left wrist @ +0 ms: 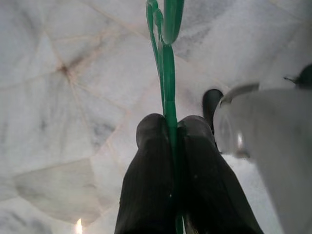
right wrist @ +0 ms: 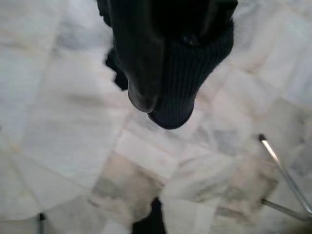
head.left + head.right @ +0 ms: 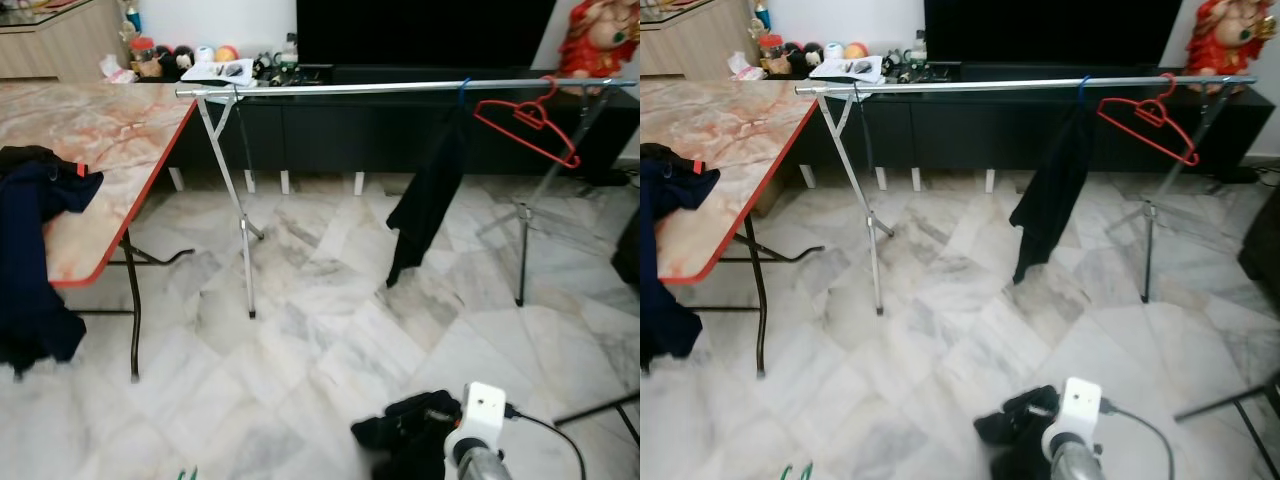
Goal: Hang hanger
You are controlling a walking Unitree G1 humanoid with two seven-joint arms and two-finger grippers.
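Observation:
My left gripper (image 1: 170, 126) is shut on a thin green hanger (image 1: 167, 58), which runs out past the fingertips over the marble floor. The hanger's green tips (image 3: 184, 473) peek in at the bottom edge of the left eye view. Ahead stands a silver clothes rail (image 3: 400, 87) on folding legs. A red hanger (image 3: 526, 121) hangs tilted near its right end, and a black garment (image 3: 428, 200) hangs from a blue hook beside it. My right gripper (image 2: 157, 105) hangs low over the floor, its fingers holding a black cloth, and it also appears at the bottom (image 3: 398, 438).
A marble-top table with a red edge (image 3: 120, 140) stands at the left, with dark blue clothes (image 3: 35, 250) draped over its near corner. A black TV console (image 3: 420, 120) runs behind the rail. Another stand's legs (image 3: 600, 408) reach in at the lower right.

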